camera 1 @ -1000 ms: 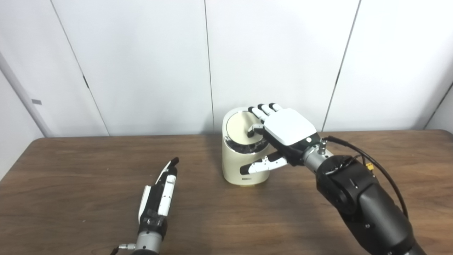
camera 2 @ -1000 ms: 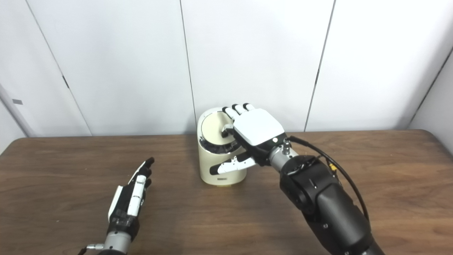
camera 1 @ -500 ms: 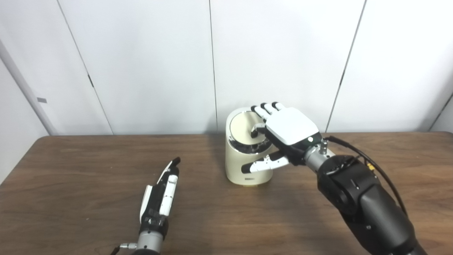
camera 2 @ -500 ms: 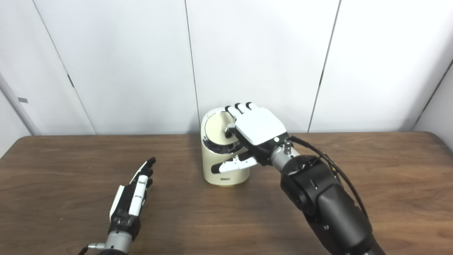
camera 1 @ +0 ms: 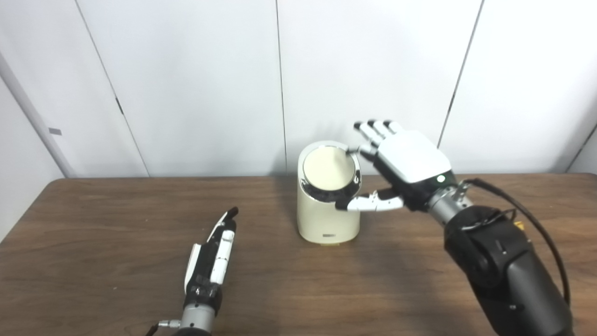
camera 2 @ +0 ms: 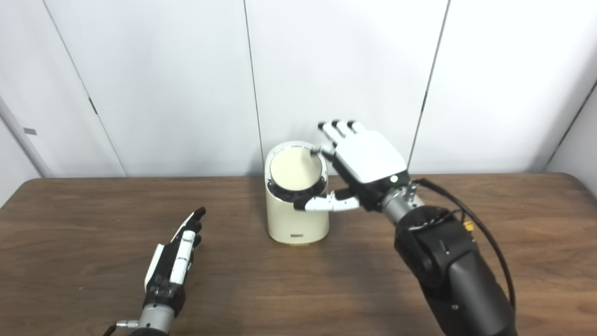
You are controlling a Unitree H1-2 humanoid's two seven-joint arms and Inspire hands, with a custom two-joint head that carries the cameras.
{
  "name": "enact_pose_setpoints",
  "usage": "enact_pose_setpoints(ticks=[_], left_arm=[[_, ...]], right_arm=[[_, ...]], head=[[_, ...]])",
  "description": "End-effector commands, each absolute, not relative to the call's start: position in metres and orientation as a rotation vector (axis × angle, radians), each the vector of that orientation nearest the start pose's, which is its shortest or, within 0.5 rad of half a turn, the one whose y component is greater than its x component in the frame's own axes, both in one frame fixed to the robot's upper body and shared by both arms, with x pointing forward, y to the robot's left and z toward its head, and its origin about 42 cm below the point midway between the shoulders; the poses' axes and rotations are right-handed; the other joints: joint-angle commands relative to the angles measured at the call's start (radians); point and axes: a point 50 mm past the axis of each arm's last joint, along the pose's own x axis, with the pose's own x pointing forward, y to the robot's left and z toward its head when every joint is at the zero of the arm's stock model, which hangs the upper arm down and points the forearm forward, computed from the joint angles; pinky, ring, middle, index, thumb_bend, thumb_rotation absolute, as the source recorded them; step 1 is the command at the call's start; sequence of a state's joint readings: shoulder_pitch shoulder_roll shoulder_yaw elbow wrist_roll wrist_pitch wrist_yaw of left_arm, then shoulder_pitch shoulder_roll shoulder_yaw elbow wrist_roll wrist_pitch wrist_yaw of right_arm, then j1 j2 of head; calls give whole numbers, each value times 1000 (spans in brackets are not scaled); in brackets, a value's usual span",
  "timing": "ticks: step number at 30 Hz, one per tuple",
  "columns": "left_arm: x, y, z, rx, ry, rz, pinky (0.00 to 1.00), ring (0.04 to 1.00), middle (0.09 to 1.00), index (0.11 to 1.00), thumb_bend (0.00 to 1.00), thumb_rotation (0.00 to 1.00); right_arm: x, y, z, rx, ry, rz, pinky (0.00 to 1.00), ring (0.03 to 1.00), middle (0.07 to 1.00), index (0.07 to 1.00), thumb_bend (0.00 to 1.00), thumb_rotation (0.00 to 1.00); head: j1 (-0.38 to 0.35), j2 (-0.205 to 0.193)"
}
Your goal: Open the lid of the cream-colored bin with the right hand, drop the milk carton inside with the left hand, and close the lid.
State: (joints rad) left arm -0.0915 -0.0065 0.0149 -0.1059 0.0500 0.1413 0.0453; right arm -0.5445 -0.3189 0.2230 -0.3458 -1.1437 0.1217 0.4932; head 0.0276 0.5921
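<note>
No carton in my view; bin (camera 1: 328,205) interior hidden, lid (camera 1: 328,167) shut w/ its face tilted toward me. Bin stands upright, long axis vertical, near desk (camera 1: 93,224) back edge, about mid-width. My right hand (camera 1: 396,168) is spread, empty, just right of the rim; can't tell if thumb touches the wall. Left hand (camera 1: 211,256) lies w/ fingers straight & together, holding nothing, toward front-left; wrist cut off at frame bottom. Bare wood btwn it & bin.

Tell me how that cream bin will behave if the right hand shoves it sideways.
The cream bin is taller than wide, so a high push probably tips it. It looks light and may slide on the smooth table. Its round body likely rolls if toppled.
</note>
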Motion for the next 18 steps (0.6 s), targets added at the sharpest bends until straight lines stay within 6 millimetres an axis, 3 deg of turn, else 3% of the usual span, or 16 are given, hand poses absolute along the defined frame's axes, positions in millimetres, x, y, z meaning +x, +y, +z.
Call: enact_pose_setpoints(ticks=[1,9,13,18], left_arm=[[319,205,156,46,-127,45,1000,1000,1000,956,600,938],[321,207,157,35,-142,44,1000,1000,1000,992,571,932],[321,210,158,34,-149,45,1000,1000,1000,1000,564,902],[316,217,159,38,-159,45,1000,1000,989,992,541,902]], right_arm=[[365,-193,347,-1469,-567,31,1000,1000,1000,851,597,990],[352,-221,317,-1352,-438,9,1000,1000,1000,871,604,994],[345,-233,298,-1249,-369,23,1000,1000,1000,886,587,950],[333,-249,265,-958,-246,61,956,1000,998,925,577,891]], head=[[1,-1],[3,-5],[1,-5],[1,1]])
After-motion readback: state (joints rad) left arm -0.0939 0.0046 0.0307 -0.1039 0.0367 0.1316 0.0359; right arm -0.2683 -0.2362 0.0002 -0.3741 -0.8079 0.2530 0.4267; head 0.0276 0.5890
